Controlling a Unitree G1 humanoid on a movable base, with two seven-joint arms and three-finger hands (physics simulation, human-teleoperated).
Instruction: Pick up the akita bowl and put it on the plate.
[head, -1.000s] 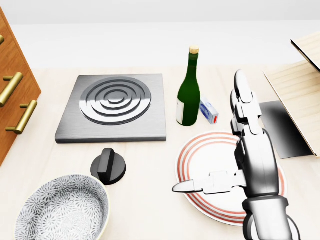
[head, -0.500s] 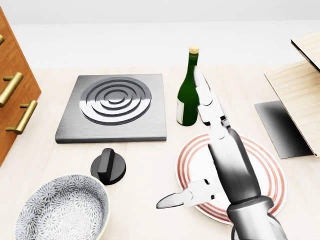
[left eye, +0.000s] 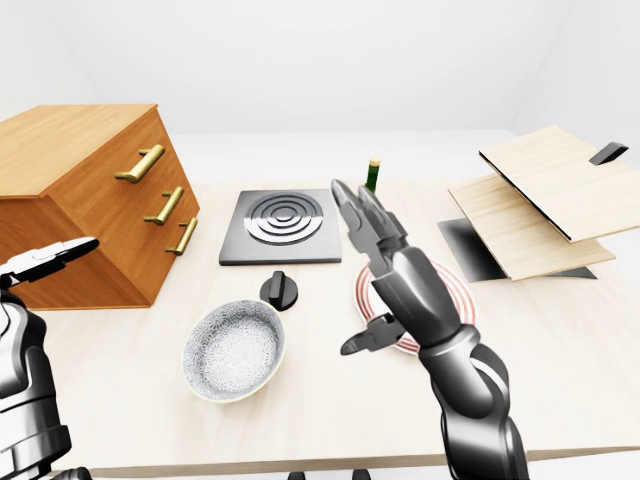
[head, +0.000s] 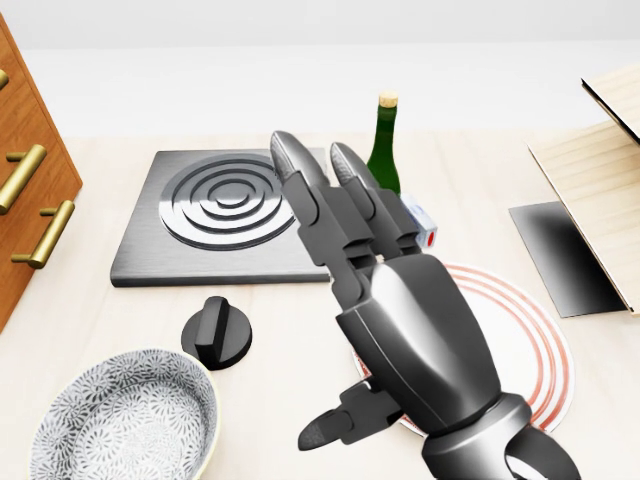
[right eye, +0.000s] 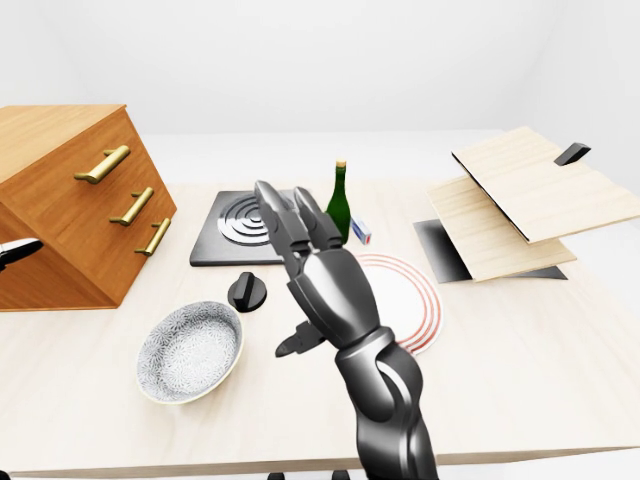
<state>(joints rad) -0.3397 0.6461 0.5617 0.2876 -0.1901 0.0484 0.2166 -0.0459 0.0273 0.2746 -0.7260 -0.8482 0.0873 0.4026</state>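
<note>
Item: grey-patterned akita bowl with cream rim, empty, on the pale wooden counter at the head view's lower left, just below the black round knob and well apart from the white plate with red rings. Right hand: fingers straight and close together, thumb out, nothing held, hovering over the plate's left part. Left hand: at the left-eye view's edge, holding nothing visible; how far open cannot be told. Step in hand, as judged: reach for the bowl. Recommended: carry the right hand down-left past the knob, lower fingers over the bowl's near rim, thumb opposite, pinch the wall firmly, lift level. Change against a second ago: the right hand has swung leftward off the plate's right part, now covering the green glass bottle's base; bowl, plate and camera unmoved
</note>
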